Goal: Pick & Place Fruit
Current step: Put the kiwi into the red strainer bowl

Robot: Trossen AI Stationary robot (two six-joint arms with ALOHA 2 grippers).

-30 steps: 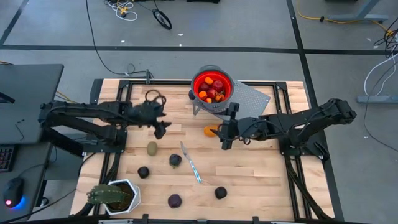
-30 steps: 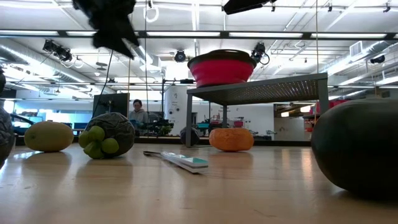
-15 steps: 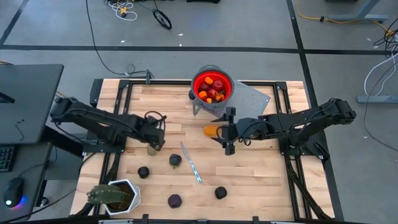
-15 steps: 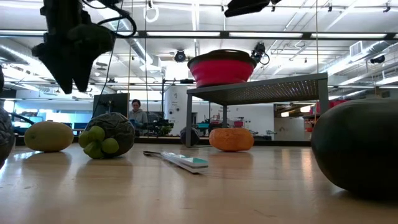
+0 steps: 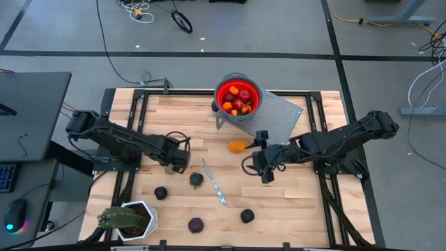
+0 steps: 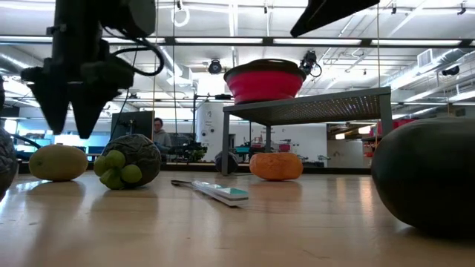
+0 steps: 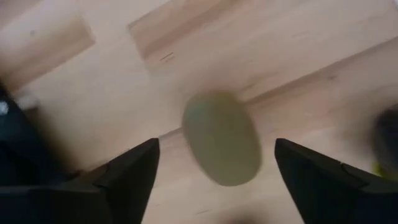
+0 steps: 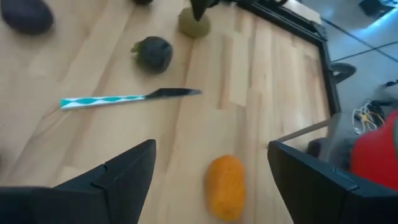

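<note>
Hanging directly over the olive-green fruit, the left gripper has its two fingers spread, one on each side of the fruit, with nothing pinched between them. In the left wrist view the fruit sits centred in the gap, and its long axis appears to run roughly along the gap rather than across it, so the fingers would close on the narrow width. The low view shows the same gripper poised above the fruit, fingertips clear of it; the fruit rests on the wooden table, just beside the dark fruit with the green tuft.

The right gripper is likewise spread and empty, held above the table near the orange fruit, which in its wrist view lies ahead between the fingers. The red bowl on the raised perforated stand already holds several red and orange fruits.

Judgement: the left arm is the nearer to the olive fruit by a clear margin, and a straight descent is all the grasp calls for. The silver-and-teal knife lies apart from both grippers.
</note>
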